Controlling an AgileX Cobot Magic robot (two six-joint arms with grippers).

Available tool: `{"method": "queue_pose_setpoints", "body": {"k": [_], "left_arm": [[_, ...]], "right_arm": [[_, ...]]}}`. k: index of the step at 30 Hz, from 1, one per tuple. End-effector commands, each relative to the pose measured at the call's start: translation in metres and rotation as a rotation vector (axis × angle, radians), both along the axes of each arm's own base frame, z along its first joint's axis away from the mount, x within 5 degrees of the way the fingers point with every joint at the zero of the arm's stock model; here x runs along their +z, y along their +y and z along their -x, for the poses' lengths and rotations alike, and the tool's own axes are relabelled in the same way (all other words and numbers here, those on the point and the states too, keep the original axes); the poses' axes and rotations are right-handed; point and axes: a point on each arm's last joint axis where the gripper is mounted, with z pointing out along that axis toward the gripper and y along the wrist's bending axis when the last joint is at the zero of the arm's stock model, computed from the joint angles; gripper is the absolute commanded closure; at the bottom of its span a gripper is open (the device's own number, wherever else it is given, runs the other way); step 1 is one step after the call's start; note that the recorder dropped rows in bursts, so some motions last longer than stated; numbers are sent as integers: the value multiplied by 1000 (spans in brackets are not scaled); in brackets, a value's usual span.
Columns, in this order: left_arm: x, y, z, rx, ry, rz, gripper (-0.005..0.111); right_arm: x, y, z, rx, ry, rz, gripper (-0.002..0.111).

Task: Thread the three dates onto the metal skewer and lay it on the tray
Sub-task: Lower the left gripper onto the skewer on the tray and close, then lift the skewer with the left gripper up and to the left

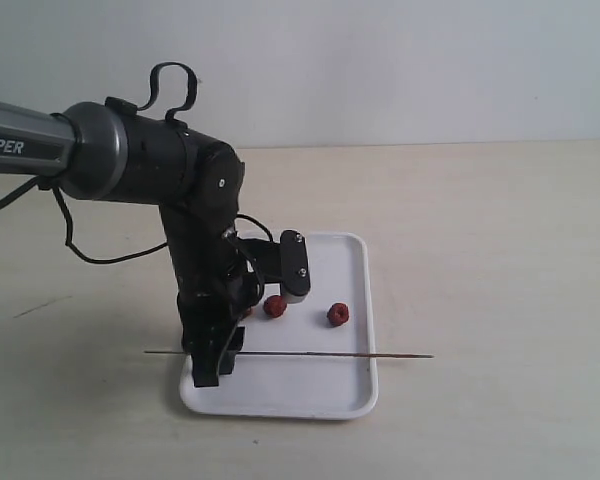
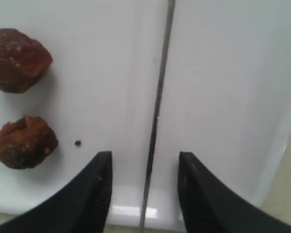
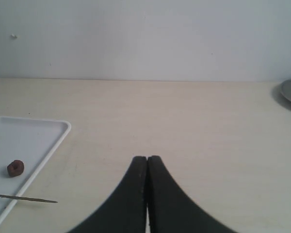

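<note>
left hand [image 2: 144,160] wide, astride skewer [image 2: 157,97] | right hand [image 3: 147,167] closed, empty | risk: thin skewer rolls away when pinched

Left arm [image 1: 130,150]: grey cylindrical segment with white "PiPER" lettering, joined to glossy black rounded housings. One silver screw on the joint cover. Black cable loop [image 1: 172,66] above the housing; thin black cable [image 1: 100,261] below it. Black bracket [image 1: 295,262] with two silver screws and a pale grey end. Left gripper [image 2: 144,158] and right gripper [image 3: 147,158]: matt black fingers [image 2: 94,194], broad-based, tapering to narrow tips
</note>
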Motion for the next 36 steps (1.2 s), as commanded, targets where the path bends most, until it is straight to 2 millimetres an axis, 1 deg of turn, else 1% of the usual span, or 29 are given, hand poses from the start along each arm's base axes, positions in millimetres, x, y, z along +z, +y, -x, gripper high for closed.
{"method": "queue_pose_setpoints", "body": {"k": [1,8,11,13,18,20,29,32,36], "left_arm": [[-6,-3,0,-7,10,-5,62],[-12,-4,0,-7,11,-6,63],[-13,-4,0,-5,13,-8,67],[-13,-4,0,-5,13,-8,74],[-13,-4,0,-5,13,-8,99],[-13,-4,0,-5,13,-8,107],[-11,0,4,-11,55,-42,107],[-4,4,4,-33,50,-75,107],[15,5,6,-33,23,-54,107]], "right_arm": [[-1,0,0,0,-6,2,108],[-1,0,0,0,-6,4,108],[-1,0,0,0,-6,4,108],[-1,0,0,0,-6,2,108],[-1,0,0,0,-6,2,108],[-1,0,0,0,-6,4,108],[-1,0,0,0,-6,2,108],[-1,0,0,0,-6,2,108],[-1,0,0,0,-6,4,108]]}}
